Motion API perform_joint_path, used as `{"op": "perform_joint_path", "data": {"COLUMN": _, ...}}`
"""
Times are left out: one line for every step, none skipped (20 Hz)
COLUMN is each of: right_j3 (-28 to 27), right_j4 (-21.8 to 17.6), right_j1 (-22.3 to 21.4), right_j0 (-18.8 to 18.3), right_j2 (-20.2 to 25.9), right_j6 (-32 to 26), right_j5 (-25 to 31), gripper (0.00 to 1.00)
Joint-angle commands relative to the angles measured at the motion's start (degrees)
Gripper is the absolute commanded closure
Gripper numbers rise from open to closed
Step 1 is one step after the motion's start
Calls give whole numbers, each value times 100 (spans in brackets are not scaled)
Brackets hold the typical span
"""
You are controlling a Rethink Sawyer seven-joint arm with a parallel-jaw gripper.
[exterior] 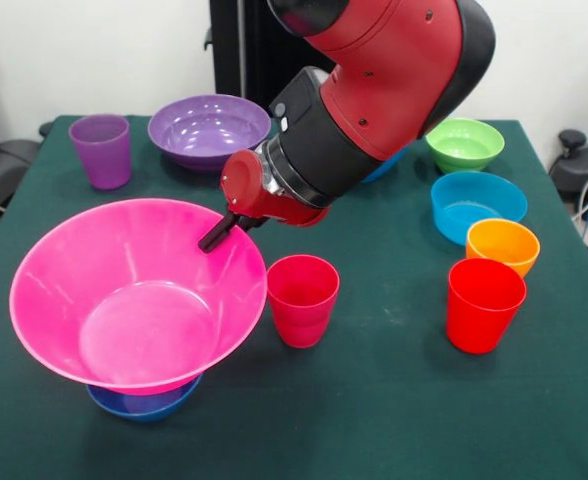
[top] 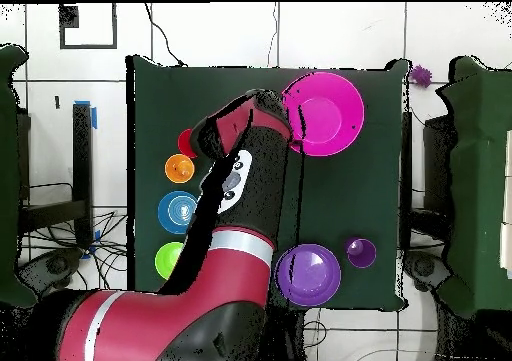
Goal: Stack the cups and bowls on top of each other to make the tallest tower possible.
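Gripper at the end of the red and black arm is angled down over the far rim of the huge glossy pink plastic bowl; its dark fingers reach to that rim, and are closed, but whether they are grasping anything cannot be told from either view. This pink bowl sits tilted on a small dark blue bowl, only an edge of which shows beneath it. Just beside the gripper, on its open side and nearer the camera, stands the magenta-pink tapered plastic cup, upright and apart from the pink bowl. Behind the gripper lies the large purple bowl, with the translucent purple cup next to it. Well apart from the gripper, beyond the arm, are the green bowl, the cyan bowl, the small orange cup and the red cup, the last two touching or nearly so.
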Motion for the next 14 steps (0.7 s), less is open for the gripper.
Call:
{"op": "perform_joint_path", "data": {"right_j3": 276, "right_j4": -213, "right_j1": 34, "right_j0": -141, "right_j2": 680, "right_j6": -881, "right_j5": -246, "gripper": 100}}
{"op": "perform_joint_path", "data": {"right_j3": 273, "right_j4": -218, "right_j1": 24, "right_j0": -136, "right_j2": 674, "right_j6": -898, "right_j5": -229, "gripper": 100}}
{"op": "perform_joint_path", "data": {"right_j3": 222, "right_j4": -236, "right_j1": 48, "right_j0": -138, "right_j2": 676, "right_j6": -928, "right_j5": -230, "gripper": 100}}
{"op": "perform_joint_path", "data": {"right_j3": 201, "right_j4": -263, "right_j1": 66, "right_j0": -132, "right_j2": 666, "right_j6": -944, "right_j5": -244, "gripper": 100}}
{"op": "perform_joint_path", "data": {"right_j3": 165, "right_j4": -281, "right_j1": 75, "right_j0": -143, "right_j2": 664, "right_j6": -978, "right_j5": -248, "gripper": 100}}
{"op": "perform_joint_path", "data": {"right_j3": 163, "right_j4": -296, "right_j1": 87, "right_j0": -151, "right_j2": 669, "right_j6": -990, "right_j5": -282, "gripper": 100}}
{"op": "perform_joint_path", "data": {"right_j3": 165, "right_j4": -312, "right_j1": 80, "right_j0": -172, "right_j2": 670, "right_j6": -1021, "right_j5": -313, "gripper": 100}}
{"op": "perform_joint_path", "data": {"right_j3": 165, "right_j4": -317, "right_j1": 84, "right_j0": -184, "right_j2": 671, "right_j6": -1017, "right_j5": -341, "gripper": 100}}
{"op": "perform_joint_path", "data": {"right_j3": 156, "right_j4": -315, "right_j1": 88, "right_j0": -204, "right_j2": 680, "right_j6": -1018, "right_j5": -365, "gripper": 100}}
{"op": "perform_joint_path", "data": {"right_j3": 145, "right_j4": -319, "right_j1": 97, "right_j0": -229, "right_j2": 694, "right_j6": -1047, "right_j5": -382, "gripper": 100}}
{"op": "perform_joint_path", "data": {"right_j3": 105, "right_j4": -330, "right_j1": 117, "right_j0": -250, "right_j2": 716, "right_j6": -1104, "right_j5": -397, "gripper": 100}}
{"op": "perform_joint_path", "data": {"right_j3": 85, "right_j4": -348, "right_j1": 129, "right_j0": -270, "right_j2": 726, "right_j6": -1138, "right_j5": -420, "gripper": 100}}
{"op": "perform_joint_path", "data": {"right_j3": 60, "right_j4": -350, "right_j1": 141, "right_j0": -291, "right_j2": 744, "right_j6": -1163, "right_j5": -434, "gripper": 100}}
{"op": "perform_joint_path", "data": {"right_j3": 54, "right_j4": -352, "right_j1": 144, "right_j0": -314, "right_j2": 760, "right_j6": -1184, "right_j5": -453, "gripper": 100}}
